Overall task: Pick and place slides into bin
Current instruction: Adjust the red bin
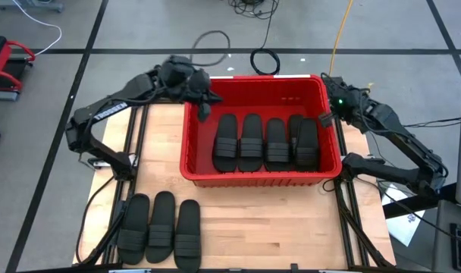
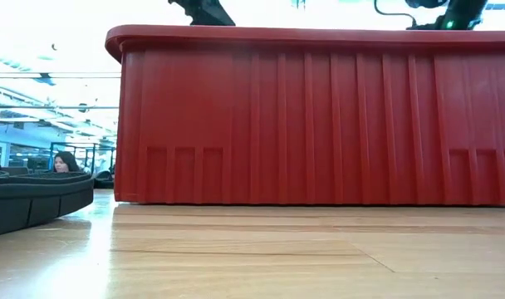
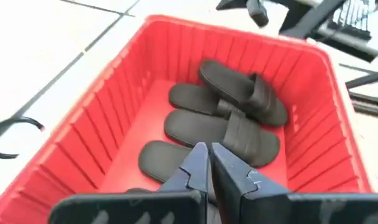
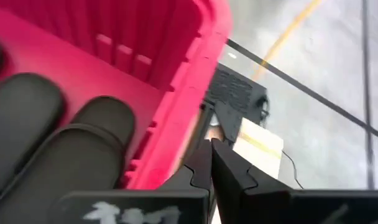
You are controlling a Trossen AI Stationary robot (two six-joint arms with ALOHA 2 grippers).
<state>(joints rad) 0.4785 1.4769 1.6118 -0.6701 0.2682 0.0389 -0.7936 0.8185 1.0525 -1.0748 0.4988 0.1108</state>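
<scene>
Both my claws, left claw (image 3: 209, 163) and right claw (image 4: 211, 160), are pinched closed, empty, above the bin (image 1: 186, 144). Three slides (image 1: 161, 227) wait on the table (image 1: 291, 227). Reaching down closed risks shoving one off the edge.

low view: bin (image 2: 319, 124) cut off at right, its slides hidden; person (image 2: 63, 162) too small.

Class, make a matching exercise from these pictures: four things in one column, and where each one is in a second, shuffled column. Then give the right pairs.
Things
1. red bin
2. three loose slides
3. left gripper
4. right gripper

Places
A. at the bin's right rim, shut
B. on the table, holding slides
C. on the bare wood in front of the bin
D. over the bin's left rim, shut and empty

Pairs: 1-B, 2-C, 3-D, 4-A
</scene>
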